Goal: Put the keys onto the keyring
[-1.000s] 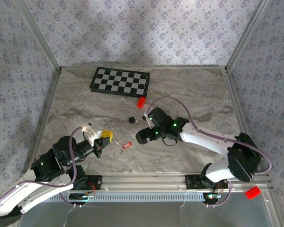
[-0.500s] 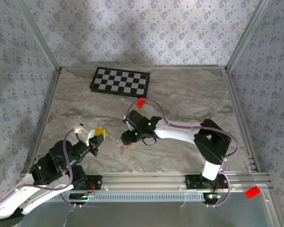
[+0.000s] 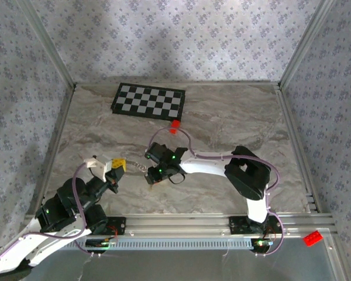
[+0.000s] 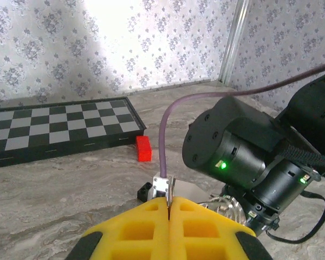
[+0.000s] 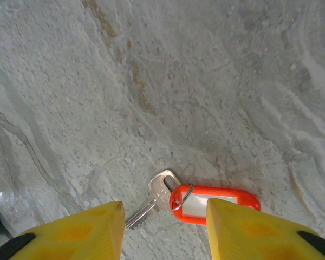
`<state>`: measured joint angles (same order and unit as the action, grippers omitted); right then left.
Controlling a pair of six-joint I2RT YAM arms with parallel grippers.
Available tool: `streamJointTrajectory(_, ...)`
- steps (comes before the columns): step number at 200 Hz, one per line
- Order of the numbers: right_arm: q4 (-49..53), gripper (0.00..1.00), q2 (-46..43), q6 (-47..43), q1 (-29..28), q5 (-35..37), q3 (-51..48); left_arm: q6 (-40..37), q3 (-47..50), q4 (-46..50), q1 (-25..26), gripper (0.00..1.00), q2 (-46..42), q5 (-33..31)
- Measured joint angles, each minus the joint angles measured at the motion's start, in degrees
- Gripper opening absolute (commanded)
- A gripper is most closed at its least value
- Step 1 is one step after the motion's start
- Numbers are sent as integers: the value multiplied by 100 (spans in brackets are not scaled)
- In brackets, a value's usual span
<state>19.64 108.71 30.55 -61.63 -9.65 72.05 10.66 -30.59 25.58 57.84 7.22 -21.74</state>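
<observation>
So far nothing is joined: the left gripper (image 4: 169, 210) pinches the keyring (image 3: 138, 166), while the right gripper (image 5: 162, 227), fingers apart, straddles the red-tagged key (image 5: 161, 194) lying on the table (image 5: 70, 81).

No readable text, brand, number or sign from my seat.
- Red key tag (image 5: 216, 204): pale insert, no writing I can make out.
- Chessboard (image 3: 149, 100): plain dark and light squares, no letters or digits legible along edge.
- Right arm housing (image 4: 227, 143): black casing with small green light, no marking legible.
</observation>
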Motion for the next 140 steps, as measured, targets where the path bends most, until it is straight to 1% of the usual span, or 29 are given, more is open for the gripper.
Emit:
streamJointTrajectory(38, 42, 35, 122, 35, -42, 24, 55, -2, 7, -2, 0, 0, -55, -20)
streamJointTrajectory(63, 50, 32, 153, 57, -42, 83, 55, -2, 13, -7, 0, 0, -55, -22)
streamJointTrajectory(99, 50, 26, 199, 103, -42, 129, 55, -2, 94, -4, 0, 0, -105, -24)
streamJointTrajectory(140, 70, 18, 260, 142, -70, 170, 55, -2, 190, -9, 0, 0, -232, -61)
